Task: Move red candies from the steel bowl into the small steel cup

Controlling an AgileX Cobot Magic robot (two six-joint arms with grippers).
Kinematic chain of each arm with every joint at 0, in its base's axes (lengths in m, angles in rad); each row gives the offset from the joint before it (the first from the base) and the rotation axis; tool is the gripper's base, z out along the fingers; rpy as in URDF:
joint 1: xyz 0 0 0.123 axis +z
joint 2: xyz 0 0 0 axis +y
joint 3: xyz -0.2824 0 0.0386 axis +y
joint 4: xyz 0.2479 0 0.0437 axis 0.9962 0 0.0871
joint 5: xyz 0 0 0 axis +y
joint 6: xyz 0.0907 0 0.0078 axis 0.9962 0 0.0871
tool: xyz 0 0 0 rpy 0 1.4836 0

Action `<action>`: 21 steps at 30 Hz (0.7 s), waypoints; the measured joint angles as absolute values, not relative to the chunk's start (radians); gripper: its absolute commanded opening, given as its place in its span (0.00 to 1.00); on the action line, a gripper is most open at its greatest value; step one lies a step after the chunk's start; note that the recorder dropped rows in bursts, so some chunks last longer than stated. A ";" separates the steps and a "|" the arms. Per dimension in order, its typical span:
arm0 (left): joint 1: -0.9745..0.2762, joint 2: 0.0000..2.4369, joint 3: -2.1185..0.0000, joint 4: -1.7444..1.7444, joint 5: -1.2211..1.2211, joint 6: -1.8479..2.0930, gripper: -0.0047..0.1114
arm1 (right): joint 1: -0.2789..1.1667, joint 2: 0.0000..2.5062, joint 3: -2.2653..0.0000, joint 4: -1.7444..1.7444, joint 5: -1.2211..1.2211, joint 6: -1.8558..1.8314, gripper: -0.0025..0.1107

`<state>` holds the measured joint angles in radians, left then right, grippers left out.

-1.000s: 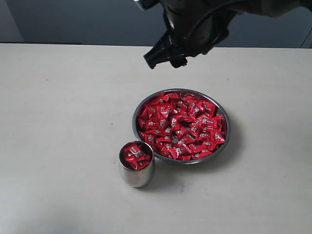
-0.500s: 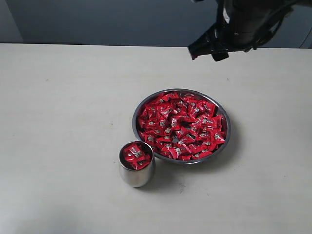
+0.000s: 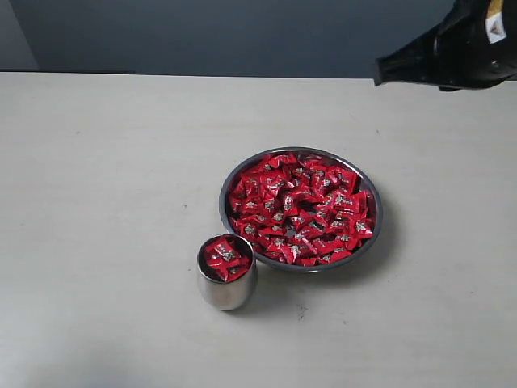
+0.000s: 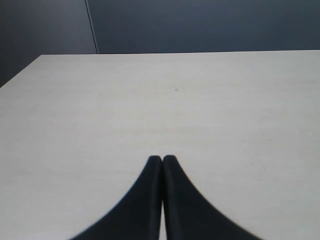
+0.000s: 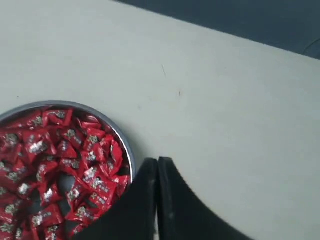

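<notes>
The steel bowl [image 3: 231, 179] sits mid-table, heaped with red candies [image 3: 300, 208]. Just in front of its left side stands the small steel cup [image 3: 226, 290], with several red candies [image 3: 225, 259] inside. My right gripper [image 3: 381, 74] hangs high above the table behind and right of the bowl; in the right wrist view it [image 5: 158, 161] is shut and empty, beside the bowl's rim [image 5: 125, 142] and its candies [image 5: 65, 160]. My left gripper [image 4: 162, 159] is shut and empty over bare table, outside the exterior view.
The pale table [image 3: 105, 178] spreads around both vessels. A dark wall [image 3: 202, 32] lies behind its far edge. The table's far edge and one corner [image 4: 42, 56] show in the left wrist view.
The right arm has swung rightward from above the bowl's far side to the upper right. Bowl, cup and candies have not moved.
</notes>
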<state>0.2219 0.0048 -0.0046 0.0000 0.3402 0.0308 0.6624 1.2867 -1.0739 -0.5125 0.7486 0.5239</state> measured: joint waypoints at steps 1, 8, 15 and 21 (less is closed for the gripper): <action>0.222 0.005 -0.005 0.000 0.340 0.031 0.04 | 0.662 1.258 -1.068 -0.512 0.742 0.529 0.02; 0.222 0.005 -0.005 0.000 0.340 0.031 0.04 | 0.662 1.120 -1.037 -0.506 0.821 0.555 0.02; 0.222 0.005 -0.005 0.000 0.340 0.031 0.04 | 0.662 1.018 -1.037 -0.440 1.021 0.606 0.02; 0.222 0.005 -0.005 0.000 0.340 0.031 0.04 | 0.662 0.994 -1.037 -0.445 1.041 0.609 0.02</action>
<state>0.2219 0.0048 -0.0046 0.0000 0.3402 0.0308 0.6624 0.9944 -1.0373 -0.4451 1.0408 0.6094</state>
